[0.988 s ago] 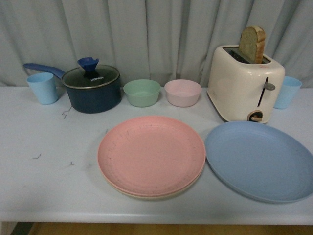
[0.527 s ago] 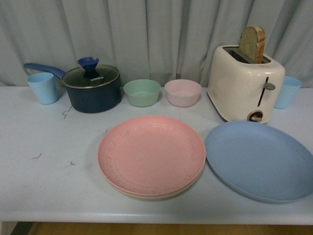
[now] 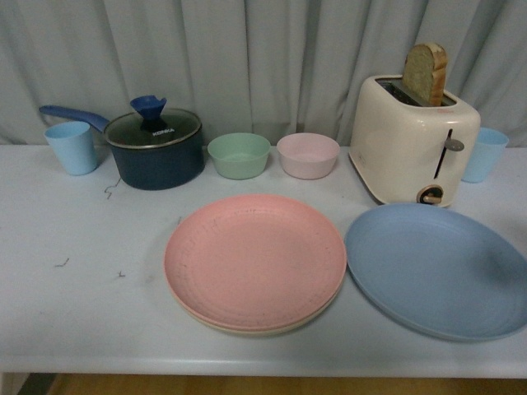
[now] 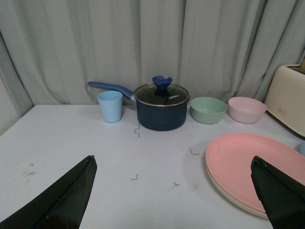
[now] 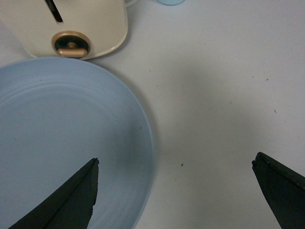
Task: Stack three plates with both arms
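Observation:
The pink plate (image 3: 255, 259) lies on the beige plate (image 3: 247, 327), of which only the rim shows, at the table's front middle. The blue plate (image 3: 436, 270) lies flat just right of them. Neither arm shows in the front view. In the left wrist view my left gripper (image 4: 174, 162) is open and empty above the table, left of the pink plate (image 4: 257, 164). In the right wrist view my right gripper (image 5: 175, 164) is open and empty, spanning the blue plate's (image 5: 62, 143) right rim, one finger over the plate, the other over bare table.
A cream toaster (image 3: 412, 140) with a bread slice stands behind the blue plate. A blue cup (image 3: 486, 154) is beside it. A green bowl (image 3: 239, 155), a pink bowl (image 3: 307, 155), a dark lidded pot (image 3: 155, 148) and another blue cup (image 3: 72, 147) line the back.
A faint shadow has appeared on the right part of the blue plate in the front view. The plates have not moved.

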You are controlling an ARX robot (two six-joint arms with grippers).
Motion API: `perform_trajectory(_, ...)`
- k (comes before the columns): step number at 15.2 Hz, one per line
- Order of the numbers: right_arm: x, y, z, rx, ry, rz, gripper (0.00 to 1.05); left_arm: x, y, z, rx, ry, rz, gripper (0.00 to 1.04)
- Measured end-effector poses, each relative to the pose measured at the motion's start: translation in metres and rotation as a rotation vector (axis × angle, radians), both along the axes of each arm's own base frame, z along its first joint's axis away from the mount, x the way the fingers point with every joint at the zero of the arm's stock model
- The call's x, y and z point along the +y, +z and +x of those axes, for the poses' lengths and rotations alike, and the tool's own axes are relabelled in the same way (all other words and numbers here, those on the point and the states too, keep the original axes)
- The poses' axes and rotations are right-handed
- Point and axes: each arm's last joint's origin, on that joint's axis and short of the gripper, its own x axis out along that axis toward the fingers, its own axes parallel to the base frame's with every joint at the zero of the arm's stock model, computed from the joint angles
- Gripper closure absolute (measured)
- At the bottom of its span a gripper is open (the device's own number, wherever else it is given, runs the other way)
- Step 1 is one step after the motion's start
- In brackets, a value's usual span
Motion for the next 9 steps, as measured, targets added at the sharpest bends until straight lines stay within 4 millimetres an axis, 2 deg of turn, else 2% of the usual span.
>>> perform_trajectory(5, 0.007, -0.043, 0.036, 0.073, 0.026, -0.027, 0.06, 0.0, 0.0, 0.0, 0.0, 0.0, 0.0, 0.07)
perform_trajectory(9, 0.008, -0.063, 0.053, 0.107, -0.021, 0.035, 0.06, 0.0, 0.0, 0.0, 0.0, 0.0, 0.0, 0.07)
